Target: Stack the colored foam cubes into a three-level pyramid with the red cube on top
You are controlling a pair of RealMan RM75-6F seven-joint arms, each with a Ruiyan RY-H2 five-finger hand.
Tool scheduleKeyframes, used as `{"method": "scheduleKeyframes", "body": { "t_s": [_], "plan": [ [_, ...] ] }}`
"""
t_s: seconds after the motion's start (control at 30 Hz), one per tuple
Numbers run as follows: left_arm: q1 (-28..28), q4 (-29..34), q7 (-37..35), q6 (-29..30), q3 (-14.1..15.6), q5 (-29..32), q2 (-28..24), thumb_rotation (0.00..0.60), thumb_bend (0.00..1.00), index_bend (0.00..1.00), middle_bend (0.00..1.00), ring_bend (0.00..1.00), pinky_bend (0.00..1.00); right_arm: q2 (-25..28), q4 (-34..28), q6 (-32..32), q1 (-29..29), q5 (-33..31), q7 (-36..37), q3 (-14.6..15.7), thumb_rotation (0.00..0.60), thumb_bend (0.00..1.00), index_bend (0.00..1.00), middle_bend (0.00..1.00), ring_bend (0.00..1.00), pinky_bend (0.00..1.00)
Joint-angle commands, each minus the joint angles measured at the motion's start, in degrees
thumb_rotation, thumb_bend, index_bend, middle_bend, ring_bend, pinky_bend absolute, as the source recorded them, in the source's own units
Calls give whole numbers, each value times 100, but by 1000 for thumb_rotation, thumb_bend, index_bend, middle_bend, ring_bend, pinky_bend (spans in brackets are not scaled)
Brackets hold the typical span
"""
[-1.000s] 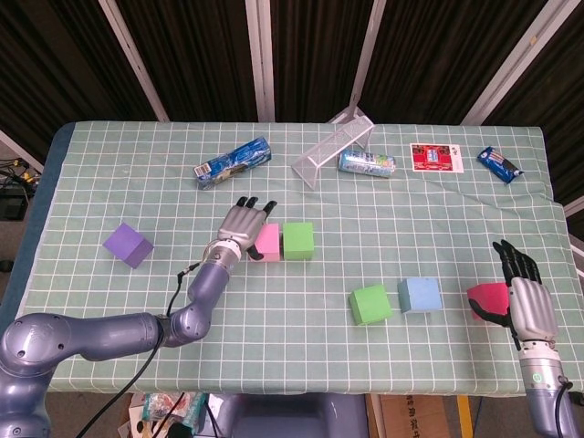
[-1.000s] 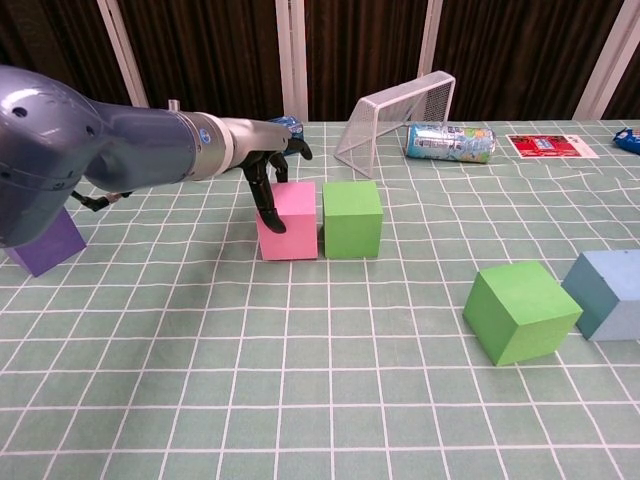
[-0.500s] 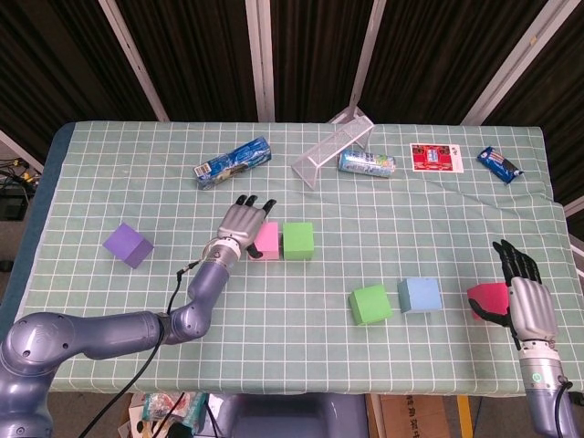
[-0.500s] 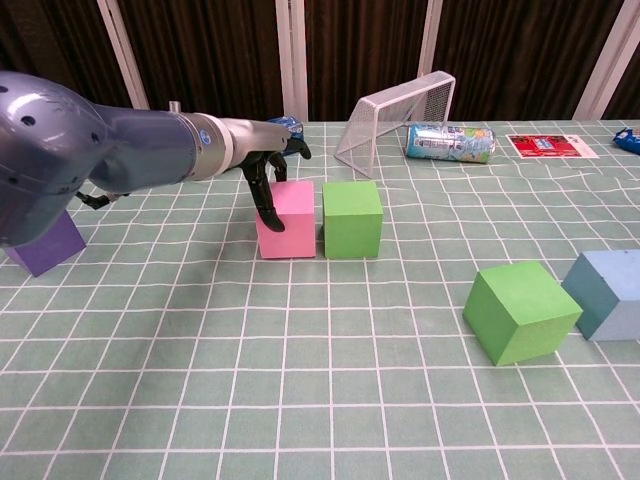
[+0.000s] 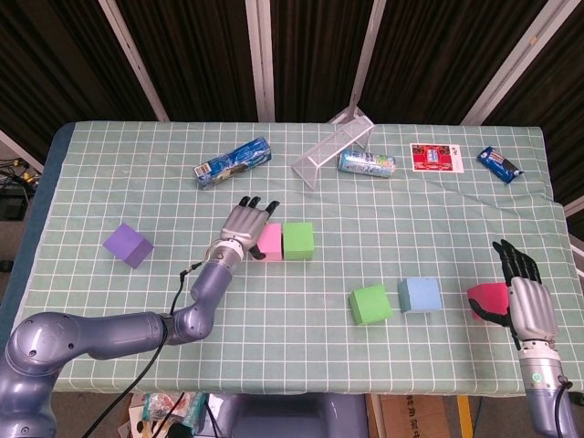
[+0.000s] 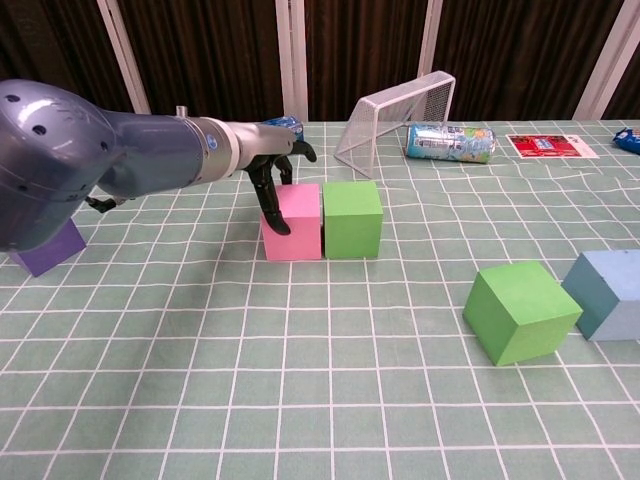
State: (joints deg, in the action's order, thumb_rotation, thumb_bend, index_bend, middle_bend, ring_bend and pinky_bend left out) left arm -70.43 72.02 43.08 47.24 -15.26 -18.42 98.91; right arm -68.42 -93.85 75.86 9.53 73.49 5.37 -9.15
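My left hand point(image 5: 245, 225) point(image 6: 268, 163) presses its spread fingers against the left face of the pink cube point(image 5: 269, 242) point(image 6: 296, 221). The pink cube stands flush against a green cube point(image 5: 297, 240) point(image 6: 352, 218) on its right. A second green cube point(image 5: 370, 304) point(image 6: 520, 312) and a blue cube point(image 5: 420, 295) point(image 6: 611, 293) sit side by side nearer the front. Further right lies the red cube point(image 5: 486, 297), beside my right hand point(image 5: 527, 302), whose fingers are stretched out and whose thumb is above the cube. A purple cube point(image 5: 127, 245) point(image 6: 47, 250) stands alone at the left.
At the back lie a wire mesh goal point(image 5: 331, 146) point(image 6: 395, 118), a can point(image 5: 366, 163) point(image 6: 449, 141), a blue packet point(image 5: 232, 161), a red card point(image 5: 435, 157) and a small blue wrapper point(image 5: 500, 163). The table's front edge runs close to the right hand.
My left hand has nudged the pink cube a little to the right, closing the small gap to the green cube. The right hand and red cube have not moved.
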Motion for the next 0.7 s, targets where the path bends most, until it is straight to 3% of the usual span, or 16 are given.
{"method": "scheduleKeyframes", "body": {
  "t_s": [0.03, 0.7],
  "plan": [
    [-14, -23, -9, -7, 10, 10, 18, 600, 265, 0, 418, 53, 45, 0, 1, 0, -1, -3, 2, -1, 600, 242, 0, 0, 0, 0],
    [-63, -77, -86, 19, 42, 20, 39, 600, 264, 0, 417, 53, 45, -5, 0, -4, 1, -10, -5, -4, 600, 242, 0, 0, 0, 0]
  ]
}}
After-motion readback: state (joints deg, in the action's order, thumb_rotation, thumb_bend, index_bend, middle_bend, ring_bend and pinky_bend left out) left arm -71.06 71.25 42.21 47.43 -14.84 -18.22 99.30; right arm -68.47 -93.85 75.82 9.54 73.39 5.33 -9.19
